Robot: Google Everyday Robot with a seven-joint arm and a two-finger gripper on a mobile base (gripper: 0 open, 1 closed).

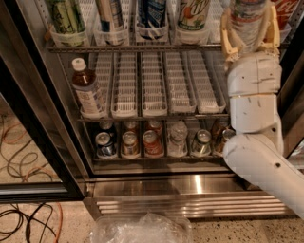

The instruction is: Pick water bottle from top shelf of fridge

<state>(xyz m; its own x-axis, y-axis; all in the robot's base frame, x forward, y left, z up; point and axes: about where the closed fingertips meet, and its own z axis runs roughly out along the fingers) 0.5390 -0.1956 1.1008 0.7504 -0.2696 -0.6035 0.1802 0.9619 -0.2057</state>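
Clear ribbed plastic shows between two cream fingers point(228, 40) — the large water bottle point(249, 29) with a pale label is being drawn out from the right end of the wire top shelf point(142, 48) of the black-framed glass-door fridge point(42, 128). Our two-finger gripper point(249, 14) is clamped on both its sides, just above that shelf's front edge.

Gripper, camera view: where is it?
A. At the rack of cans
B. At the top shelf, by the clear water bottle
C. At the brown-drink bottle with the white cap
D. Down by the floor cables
B: the gripper is up at the right end of the top shelf, at the water bottle, well above the cans.
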